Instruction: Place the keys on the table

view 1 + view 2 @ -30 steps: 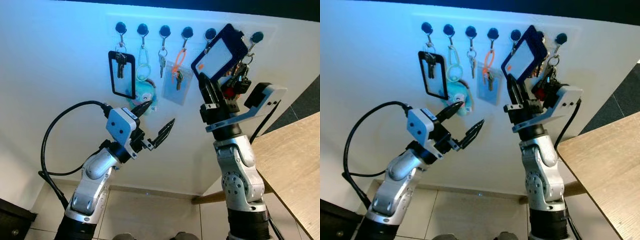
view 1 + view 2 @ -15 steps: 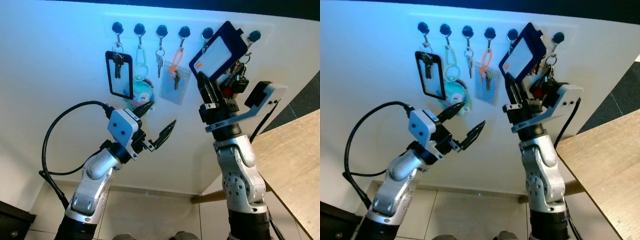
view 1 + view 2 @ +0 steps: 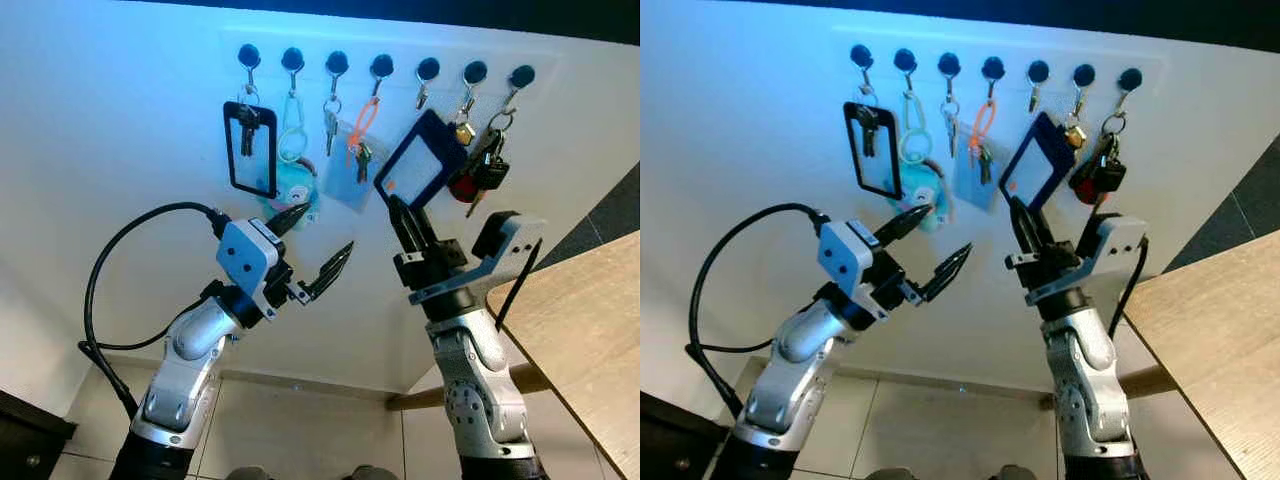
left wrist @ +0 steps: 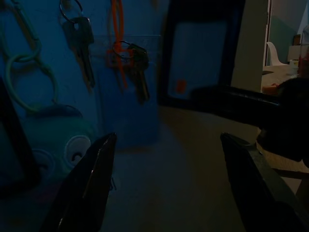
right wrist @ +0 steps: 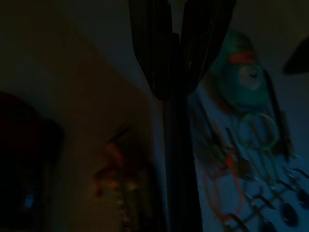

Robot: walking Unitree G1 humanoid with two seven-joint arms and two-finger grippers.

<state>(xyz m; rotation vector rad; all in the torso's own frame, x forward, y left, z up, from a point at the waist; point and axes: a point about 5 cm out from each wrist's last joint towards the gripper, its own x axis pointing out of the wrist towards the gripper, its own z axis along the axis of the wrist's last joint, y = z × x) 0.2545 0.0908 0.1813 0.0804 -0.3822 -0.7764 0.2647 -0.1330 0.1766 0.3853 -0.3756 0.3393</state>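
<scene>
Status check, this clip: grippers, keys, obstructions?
Right gripper shut on dark badge holder, lifted off hooks. Left gripper open, empty. Table to the right, path unobstructed.

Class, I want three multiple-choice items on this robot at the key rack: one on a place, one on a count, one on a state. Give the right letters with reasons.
1. The wooden table lies:
A. to the robot's left
B. to the robot's right
C. above the hooks

2. The wall hooks number:
A. five
B. seven
C. nine

3. The right pincer is:
A. shut on the dark card holder
B. wide open, holding nothing
C. shut on an orange strap

Answers:
1 B: the table fills the lower corner beside the right arm.
2 B: seven round hooks stand in one row.
3 A: the right pincer grips the lower edge of the dark card holder, while the left pincer is open and holds nothing.
</scene>
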